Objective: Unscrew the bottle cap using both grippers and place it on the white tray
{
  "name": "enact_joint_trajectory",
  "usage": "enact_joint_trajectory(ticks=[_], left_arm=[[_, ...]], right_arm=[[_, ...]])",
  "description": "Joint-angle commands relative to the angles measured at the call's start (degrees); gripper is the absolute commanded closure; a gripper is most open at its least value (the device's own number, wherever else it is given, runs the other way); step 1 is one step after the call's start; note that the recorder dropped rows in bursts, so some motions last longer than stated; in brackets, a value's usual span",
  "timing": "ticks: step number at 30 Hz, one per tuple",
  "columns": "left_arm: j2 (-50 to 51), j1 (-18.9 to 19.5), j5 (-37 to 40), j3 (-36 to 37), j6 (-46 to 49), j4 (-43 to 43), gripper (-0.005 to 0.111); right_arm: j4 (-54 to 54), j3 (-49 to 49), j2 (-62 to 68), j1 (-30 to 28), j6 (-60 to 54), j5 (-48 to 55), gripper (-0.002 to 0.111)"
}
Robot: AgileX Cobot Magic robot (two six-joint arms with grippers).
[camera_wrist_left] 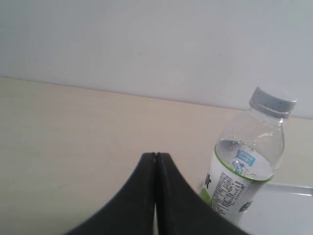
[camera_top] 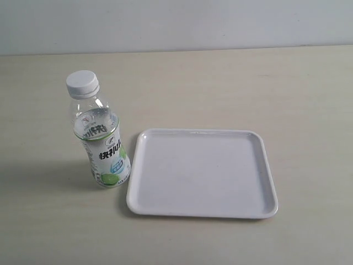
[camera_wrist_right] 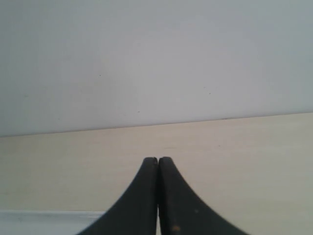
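**Fingers clenched on nothing, bottle standing apart**

Nearest the lens, the left gripper has its tips pressed together with nothing between them. The right gripper is closed the same way, also empty. Past the left tips, off to one side and well apart, the bottle stands upright with the bottle cap on its neck. A corner of the white tray shows beside it. The right wrist view misses the bottle, catching only a strip of tray rim and bare table running to the wall. Only the exterior view gives the whole layout, with neither gripper in it. There the bottle stands just beside the tray's left rim, with open tabletop on every side back to the far table edge.
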Motion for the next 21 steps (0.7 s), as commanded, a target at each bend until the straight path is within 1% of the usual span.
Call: enact_joint_trajectory(ticks=[1,4,6,10,12,13,15,19,21], left_arm=[[-0.3,-0.4,0.7,0.2,5.1,-5.6,0.107],[-0.3,-0.4,-1.2,0.2,8.4,-8.2,0.107],[-0.3,-0.4,-5.8,0.2,6.4,-8.8,0.107],[-0.3,-0.3,-17.2,0.2,-7.0,-15.6,0.107],[-0.3,-0.3,-21.1,0.2,-13.6,-16.0,0.107],[-0.3,-0.3,-21.9,0.2,-15.2,-15.9,0.107],[-0.3,-0.3,-21.6,-0.2,-15.1,-14.6,0.107],[1.0,-0.3,-17.4,-6.1,-14.7,-11.3,0.107],[2.8,-0.3,-16.1,-9.3,-14.7,-8.2,0.107]], right_arm=[[-0.5,0.2,-0.3,-0.3,0.0,-0.4,0.108],[-0.5,0.2,-0.3,-0.3,0.0,-0.4,0.108],[-0.5,0.2,-0.3,-0.3,0.0,-0.4,0.108],[-0.5,0.2,-0.3,-0.3,0.0,-0.4,0.108],[-0.5,0.2,-0.3,-0.3,0.0,-0.4,0.108],[-0.5,0.2,-0.3,-0.3,0.0,-0.4,0.108],[-0.5,0.2,-0.3,-0.3,0.0,-0.4,0.108],[-0.5,0.2,-0.3,-0.3,0.0,-0.4,0.108],[-0.5,0.2,-0.3,-0.3,0.0,-0.4,0.108]])
